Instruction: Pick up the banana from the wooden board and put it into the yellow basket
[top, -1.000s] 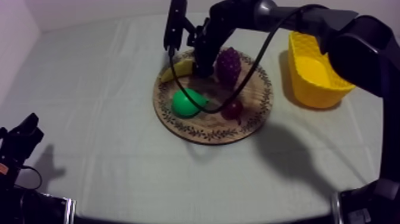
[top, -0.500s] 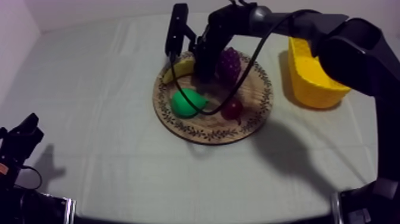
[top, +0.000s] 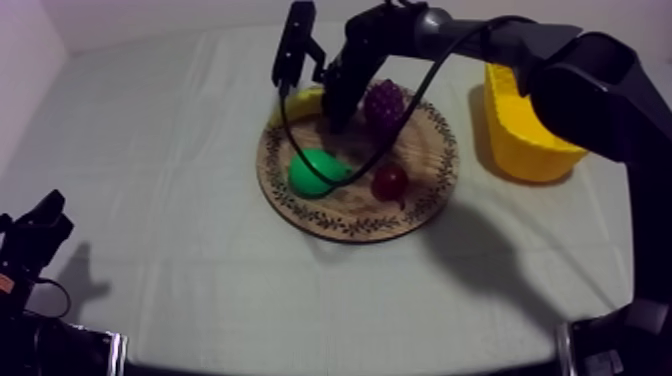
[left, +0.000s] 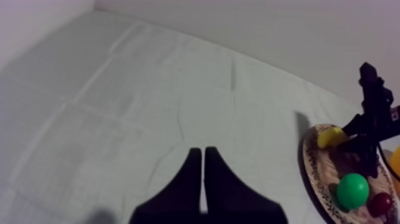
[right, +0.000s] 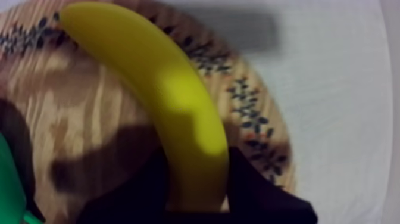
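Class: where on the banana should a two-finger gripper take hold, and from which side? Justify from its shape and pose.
Take the banana across its narrow width near the end toward the grapes, from above: it lies along the wooden board's rim, both long flanks free. The right gripper clasps it so.

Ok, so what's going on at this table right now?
The right gripper is shut on the banana at the rim of the wooden board, with the board right under it. The pear, grapes and small red fruit lie on the board. The yellow basket stands beside the board, without the banana yet. The left gripper is shut on nothing, over bare cloth.
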